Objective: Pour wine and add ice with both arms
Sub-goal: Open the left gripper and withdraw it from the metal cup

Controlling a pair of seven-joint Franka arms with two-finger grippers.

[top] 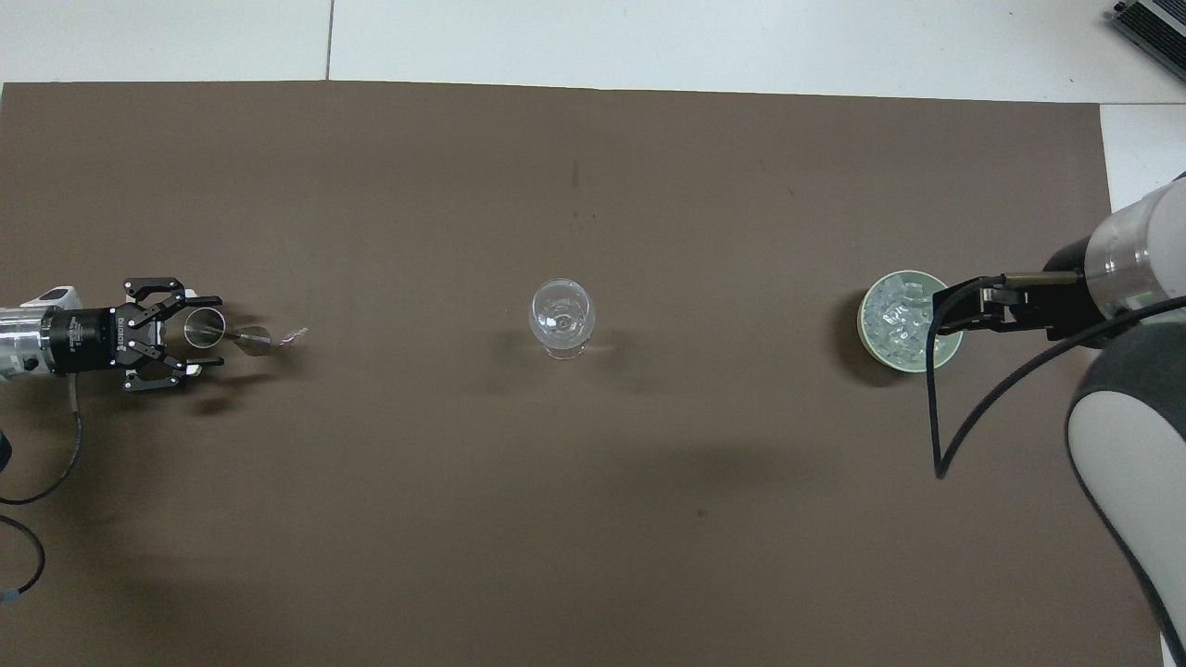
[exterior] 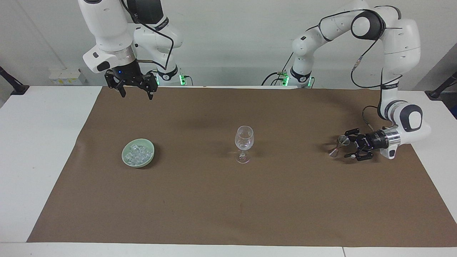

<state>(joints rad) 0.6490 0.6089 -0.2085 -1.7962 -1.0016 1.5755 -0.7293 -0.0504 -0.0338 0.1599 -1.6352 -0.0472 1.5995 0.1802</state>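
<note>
Your right gripper (exterior: 135, 93) hangs spread, upper left of the facing view, above the bowl (exterior: 125, 154) of ice (exterior: 138, 154). Your left gripper (exterior: 351, 144), frame right, is spread around a tipped small metal cup (exterior: 339, 145), its fingers off it. Wine glass (exterior: 244, 142) stands center.

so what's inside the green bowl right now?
The green bowl holds a heap of small clear ice cubes, nothing else visible. In the overhead view the right arm's cable crosses part of it; whatever lies under the heap is hidden.

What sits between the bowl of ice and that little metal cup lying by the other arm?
Only the stemmed glass, upright mid-mat; the overhead view shows it best.
</note>
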